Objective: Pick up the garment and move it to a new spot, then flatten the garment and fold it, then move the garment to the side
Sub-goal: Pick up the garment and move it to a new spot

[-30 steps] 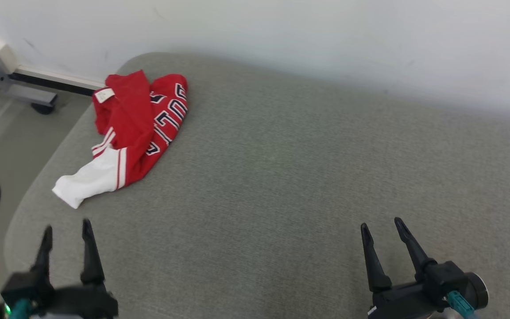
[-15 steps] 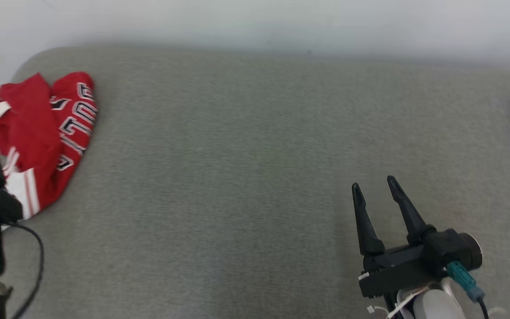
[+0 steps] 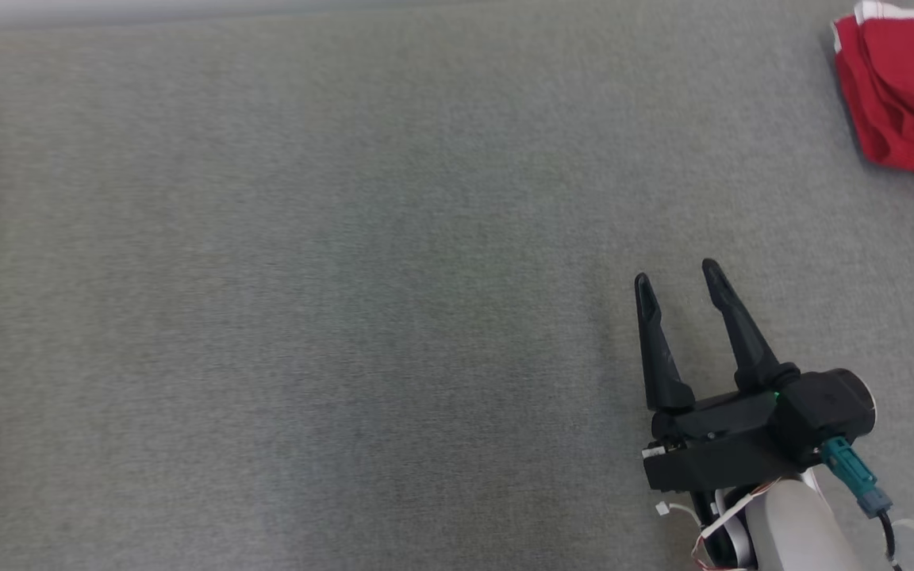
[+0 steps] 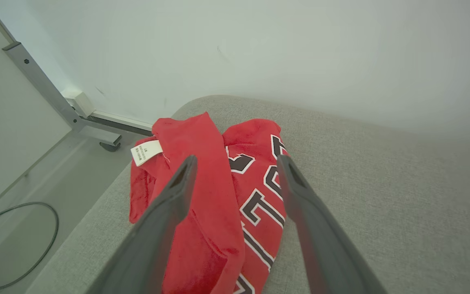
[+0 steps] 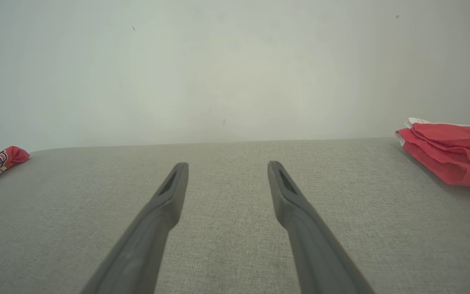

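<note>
On the grey cushion point(image 3: 346, 277): two red pieces, well apart, one at each end. The lettered red garment point(image 4: 218, 204) lies bunched at the left end by the rounded corner, close to the wall point(image 4: 259, 49). Block letters in dark with white outline face up on its right half; the left half is plain red folded over, with a white label point(image 4: 146, 152) sticking out at its far edge. In the head view a striped sliver of it sits at the left border. The left gripper point(image 4: 236, 159) is over that garment, fingers spread wide with nothing between them, aimed along the cloth toward the wall. Can't tell from the wrist view whether the tips touch the fabric. The right gripper point(image 3: 676, 271) is over bare cushion, right of centre, fingers likewise apart and empty, pointing toward the wall. The second red garment point(image 3: 909, 95), with white trim along its far edge, sits crumpled at the right end near the wall, well apart from the right gripper and off to its right. Past the cushion's left end: pale floor point(image 4: 35, 175), a grey metal frame leg point(image 4: 39, 81) running down to a foot, and a dark cable point(image 4: 56, 224) looped on the floor.
</note>
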{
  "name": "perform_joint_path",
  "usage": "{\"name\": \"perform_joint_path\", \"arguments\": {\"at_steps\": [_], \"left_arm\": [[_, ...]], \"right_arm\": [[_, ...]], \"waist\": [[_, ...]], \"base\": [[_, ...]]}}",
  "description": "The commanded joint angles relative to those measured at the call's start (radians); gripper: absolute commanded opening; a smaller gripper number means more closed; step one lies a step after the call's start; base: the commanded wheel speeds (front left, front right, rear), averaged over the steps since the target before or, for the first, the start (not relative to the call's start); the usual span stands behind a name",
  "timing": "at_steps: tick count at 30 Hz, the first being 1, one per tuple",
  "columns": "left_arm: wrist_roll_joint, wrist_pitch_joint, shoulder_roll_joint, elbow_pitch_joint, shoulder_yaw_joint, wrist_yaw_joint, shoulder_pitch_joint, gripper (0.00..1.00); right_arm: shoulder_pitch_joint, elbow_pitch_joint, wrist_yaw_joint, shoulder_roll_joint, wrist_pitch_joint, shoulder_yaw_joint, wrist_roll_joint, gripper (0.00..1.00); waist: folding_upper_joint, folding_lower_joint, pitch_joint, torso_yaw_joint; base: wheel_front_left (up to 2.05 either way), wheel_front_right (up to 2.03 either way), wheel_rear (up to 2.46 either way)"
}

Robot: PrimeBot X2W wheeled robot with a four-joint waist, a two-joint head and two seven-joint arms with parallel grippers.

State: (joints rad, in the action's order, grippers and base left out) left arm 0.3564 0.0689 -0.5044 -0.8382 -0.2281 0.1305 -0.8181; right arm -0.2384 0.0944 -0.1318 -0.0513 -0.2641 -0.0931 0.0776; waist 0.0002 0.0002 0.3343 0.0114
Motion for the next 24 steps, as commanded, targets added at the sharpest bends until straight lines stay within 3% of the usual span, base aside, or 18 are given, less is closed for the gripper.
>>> {"name": "perform_joint_path", "arguments": {"at_steps": [1, 11, 17, 21, 22, 23, 24], "left_arm": [[0.003, 0.007, -0.008, -0.011, 0.001, -0.008, -0.013, 1.00], [-0.014, 0.262, -0.087, -0.183, 0.037, -0.041, -0.087, 1.00], [-0.005, 0.402, -0.087, -0.224, 0.051, -0.066, -0.114, 1.00], [-0.005, 0.456, -0.085, -0.240, 0.053, -0.107, -0.108, 1.00], [-0.001, 0.459, -0.081, -0.239, 0.051, -0.109, -0.107, 0.45], [0.001, 0.453, -0.080, -0.233, 0.050, -0.116, -0.105, 0.00], [-0.007, 0.451, -0.081, -0.227, 0.058, -0.115, -0.098, 0.00]], "right_arm": [[-0.012, -0.005, 0.002, 0.002, 0.000, 0.001, -0.001, 1.00], [-0.031, -0.019, 0.002, 0.002, 0.000, 0.005, -0.018, 1.00], [-0.025, -0.020, 0.002, 0.002, 0.000, 0.008, -0.021, 1.00], [-0.026, -0.023, 0.002, 0.002, 0.000, 0.011, -0.020, 1.00], [-0.026, -0.024, 0.002, 0.002, 0.000, 0.011, -0.020, 1.00], [-0.026, -0.025, 0.002, 0.002, 0.000, 0.012, -0.018, 1.00], [-0.025, -0.024, 0.002, 0.002, 0.000, 0.013, -0.017, 1.00]], "waist": [[-0.0002, -0.0002, 0.069, -0.064], [-0.0002, -0.0002, 0.117, -0.088], [-0.0002, -0.0002, 0.114, -0.090], [-0.0002, -0.0002, 0.114, -0.089], [-0.0002, -0.0002, 0.115, -0.089], [-0.0002, -0.0002, 0.115, -0.088], [-0.0002, -0.0002, 0.114, -0.087]], "base": [[0.00, 0.00, 0.00], [0.00, 0.00, 0.00], [0.00, 0.00, 0.00], [0.00, 0.00, 0.00], [0.00, 0.00, 0.00], [0.00, 0.00, 0.00], [0.00, 0.00, 0.00]]}}
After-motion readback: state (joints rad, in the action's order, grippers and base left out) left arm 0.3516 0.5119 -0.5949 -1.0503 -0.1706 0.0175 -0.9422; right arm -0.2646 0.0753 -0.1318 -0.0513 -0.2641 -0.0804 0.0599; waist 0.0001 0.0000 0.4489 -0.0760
